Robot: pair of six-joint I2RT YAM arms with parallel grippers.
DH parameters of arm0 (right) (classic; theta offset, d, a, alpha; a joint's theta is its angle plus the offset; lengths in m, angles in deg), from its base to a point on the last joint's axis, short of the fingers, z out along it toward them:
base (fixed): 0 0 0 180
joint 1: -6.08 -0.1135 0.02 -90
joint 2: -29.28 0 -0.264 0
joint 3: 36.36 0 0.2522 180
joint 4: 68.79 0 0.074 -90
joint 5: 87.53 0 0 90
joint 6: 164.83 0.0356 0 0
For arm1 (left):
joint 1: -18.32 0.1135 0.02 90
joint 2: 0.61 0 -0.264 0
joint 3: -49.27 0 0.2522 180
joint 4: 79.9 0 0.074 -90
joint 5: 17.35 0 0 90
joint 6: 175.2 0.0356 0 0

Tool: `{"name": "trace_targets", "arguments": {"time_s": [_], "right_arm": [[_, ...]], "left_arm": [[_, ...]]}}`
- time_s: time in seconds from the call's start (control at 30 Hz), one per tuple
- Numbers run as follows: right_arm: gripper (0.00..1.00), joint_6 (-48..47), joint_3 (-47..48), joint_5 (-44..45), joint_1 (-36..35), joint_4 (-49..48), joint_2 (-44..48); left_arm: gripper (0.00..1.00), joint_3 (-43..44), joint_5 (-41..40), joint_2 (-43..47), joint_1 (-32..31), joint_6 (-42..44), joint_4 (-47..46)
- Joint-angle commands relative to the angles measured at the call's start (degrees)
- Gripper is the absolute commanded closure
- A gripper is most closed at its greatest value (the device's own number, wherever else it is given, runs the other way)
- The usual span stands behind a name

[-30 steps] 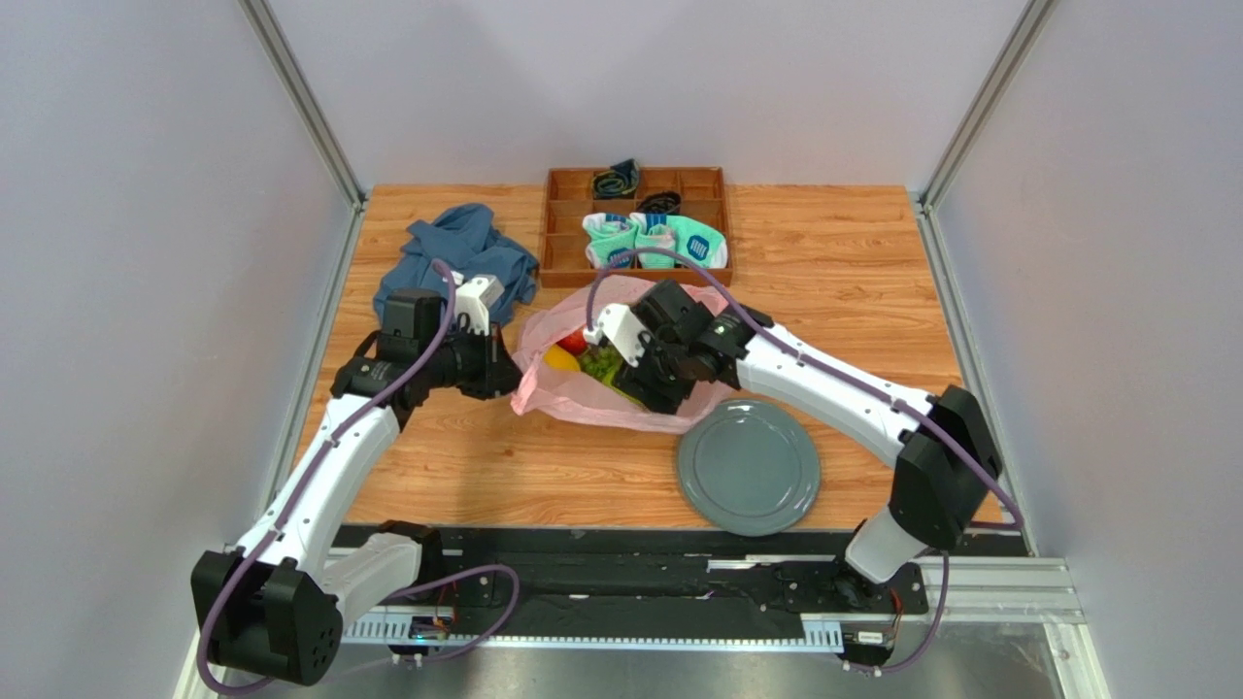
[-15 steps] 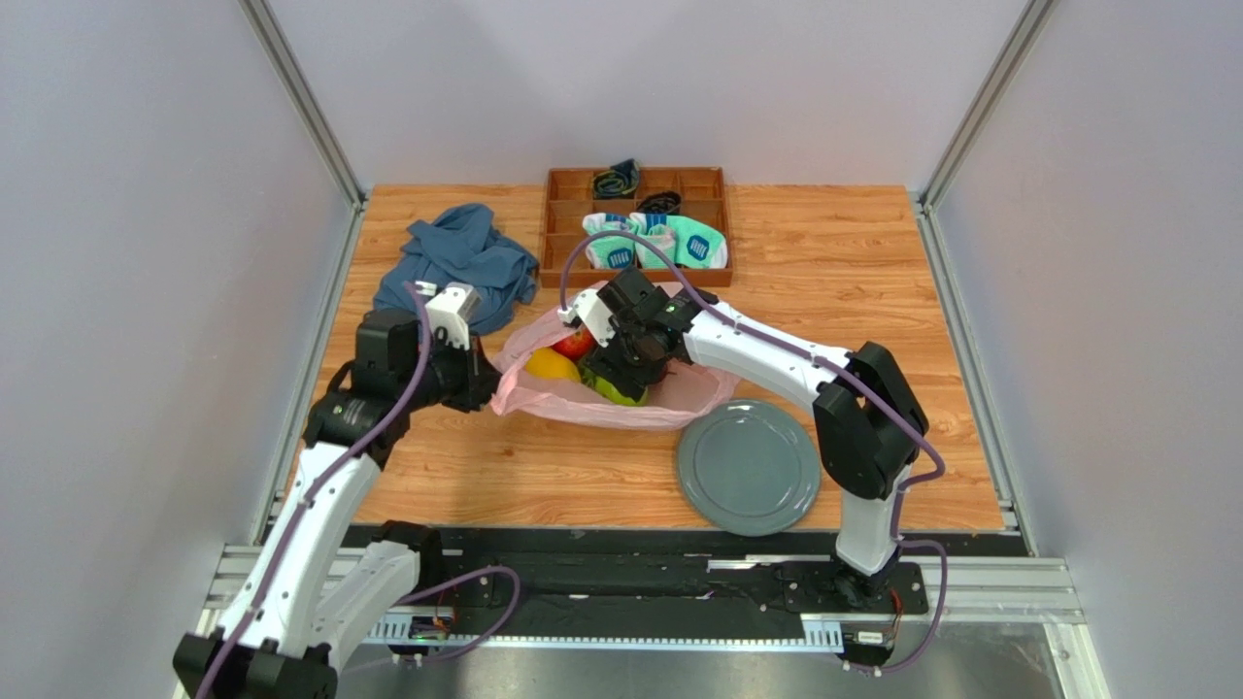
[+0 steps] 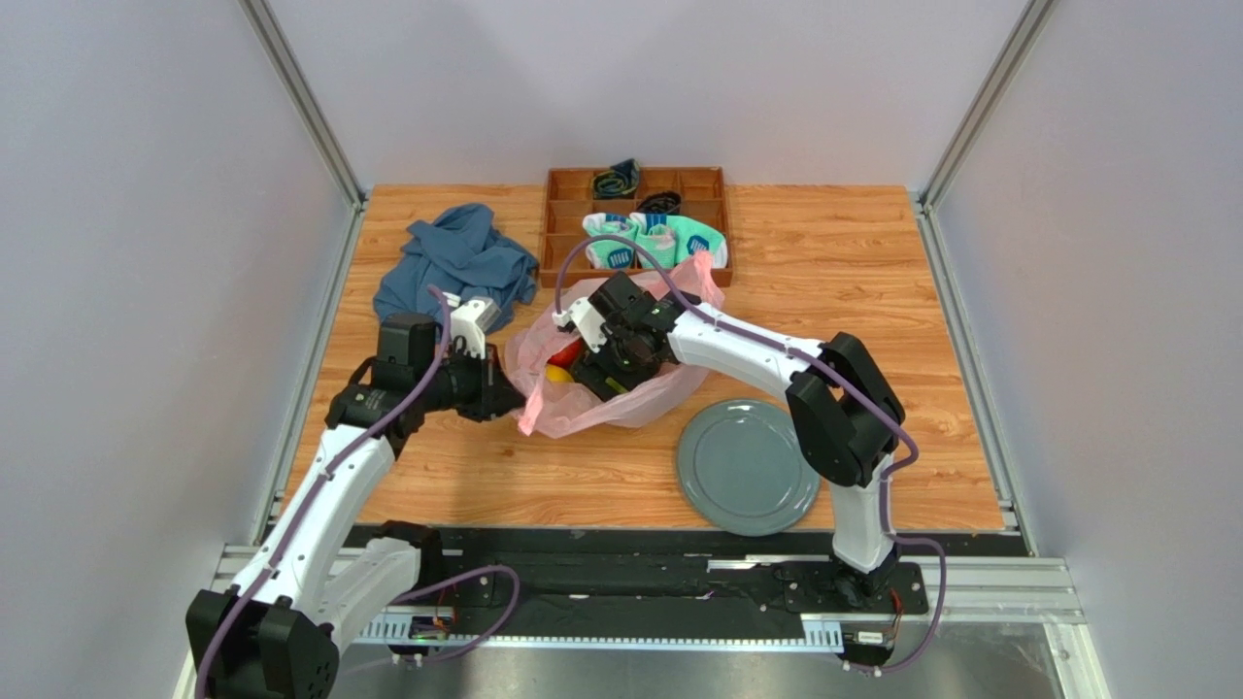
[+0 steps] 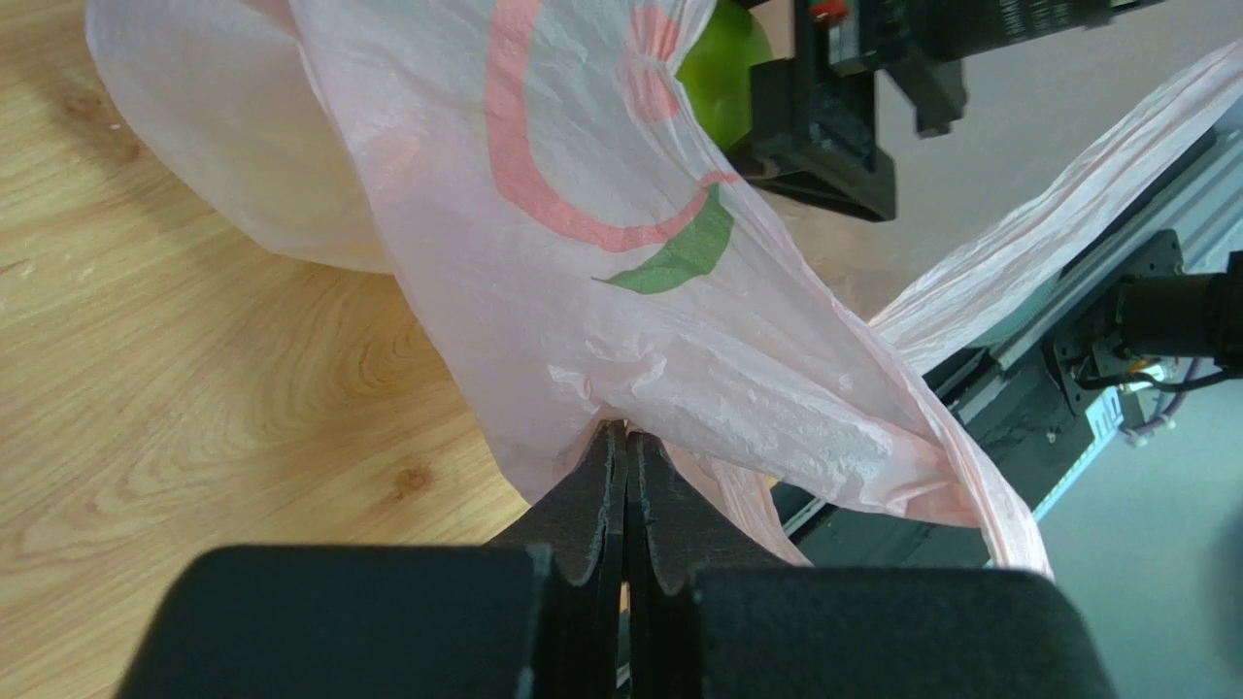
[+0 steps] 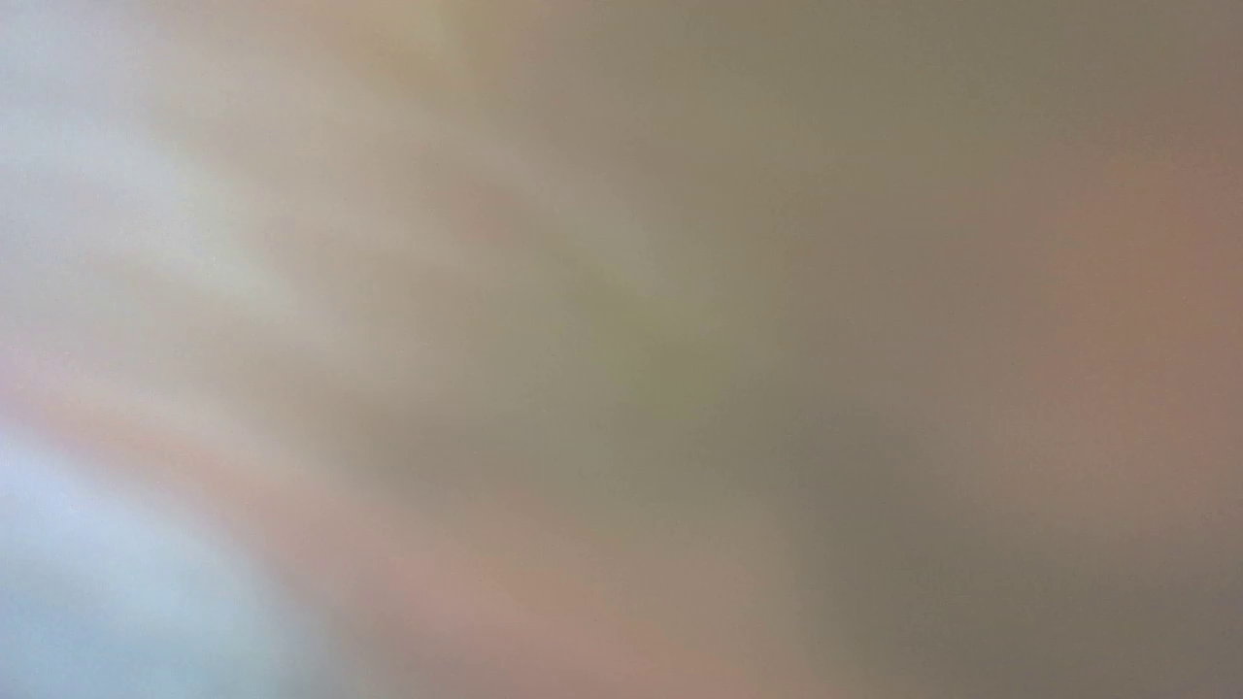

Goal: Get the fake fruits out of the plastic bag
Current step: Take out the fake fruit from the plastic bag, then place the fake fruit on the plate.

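The left fingers are clenched on a fold of the plastic bag; the pink film is pinched flat between them and fans up and away from their tips. From above, that pinch sits at the bag edge nearest the left arm and holds the mouth raised off the surface.

The right fingers are buried in the bag's open mouth, across from the left fingers with film between. I cannot tell whether they are released or grasping anything; their own camera gives only a pink-green blur, and the overhead view hides the tips.

The fake fruits that show are all inside the bag. A yellow fruit and a red fruit lie just on the left-finger side of the right fingers; a green fruit shows beyond the left fingers, beside the right arm's black housing.

What could go wrong, as I judge it:
- The thin film may slide out of the left clench if the right arm tugs against it; the mouth would then collapse over the fruit.
- The right fingers may trap film along with a fruit, dragging or tearing the bag.
- A glossy, round fruit may squirt from a shallow grasp and roll across the surface.

The grey plate lies to the right of the right fingers, near the bag.
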Motion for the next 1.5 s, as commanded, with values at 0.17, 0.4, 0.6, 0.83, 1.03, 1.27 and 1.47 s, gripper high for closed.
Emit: {"name": "trace_targets", "arguments": {"time_s": [0.17, 0.4, 0.6, 0.83, 1.03, 1.27, 1.47], "right_arm": [[0.62, -1.72, 5.05, -2.71, -0.52, -1.57, -2.56], [0.76, -5.50, 8.58, -2.26, 0.88, 3.87, 7.97], [0.75, -5.50, 8.06, -7.63, 1.58, 8.09, 20.54], [0.71, -12.78, 5.42, -16.42, 6.51, 15.55, 33.97], [0.71, -32.88, -5.54, -14.23, 6.60, 31.20, 43.92], [0.70, -34.79, -27.70, -6.41, 7.56, 22.97, 51.23], [0.69, -28.72, -32.28, -5.09, 10.02, 12.95, 41.14]], "left_arm": [[1.00, 0.59, 1.85, 0.92, 0.04, -0.79, -3.53], [1.00, 0.94, 1.32, -0.39, 0.04, -0.79, -4.49], [1.00, 1.99, 0.89, -2.67, 0.04, -1.49, -5.81], [1.00, 6.29, 0.18, -9.35, 0.04, -2.72, -8.54], [1.00, 10.07, 0.71, -14.28, 0.04, -3.08, -8.80], [1.00, 10.34, -0.61, -14.37, 0.04, -2.20, -8.19], [1.00, 8.24, -0.26, -13.06, 0.04, -1.76, -7.22]]}}
